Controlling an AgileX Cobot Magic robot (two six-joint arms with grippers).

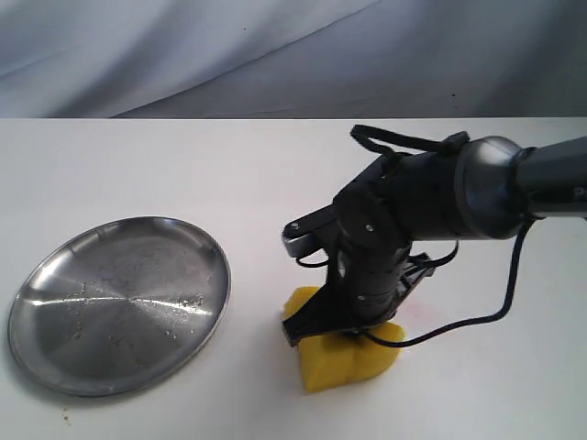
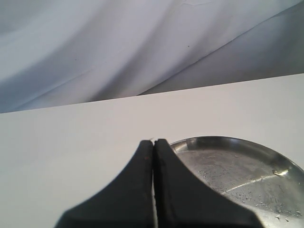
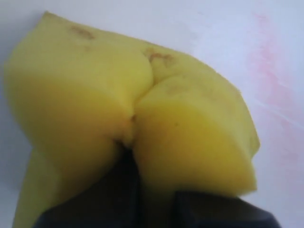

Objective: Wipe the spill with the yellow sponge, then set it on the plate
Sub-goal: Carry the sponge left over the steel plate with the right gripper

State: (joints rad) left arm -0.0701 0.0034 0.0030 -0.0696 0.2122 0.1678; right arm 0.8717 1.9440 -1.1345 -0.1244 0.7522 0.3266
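The yellow sponge [image 1: 341, 359] rests on the white table, pinched in the middle so that it bulges on both sides [image 3: 142, 109]. My right gripper [image 1: 341, 323] presses down on it from above and is shut on it. The steel plate [image 1: 117, 302] lies flat to the left of the sponge, a short gap away, with nothing on it. My left gripper [image 2: 153, 143] is shut and holds nothing; it hovers well above the table, away from the plate. No amber puddle shows in any view; the sponge and arm cover the table under them.
Faint pink smears [image 3: 270, 80] mark the table beside the sponge. A black cable [image 1: 477, 316] loops from the right arm down toward the table. A grey cloth backdrop [image 1: 275, 55] hangs behind the table's far edge.
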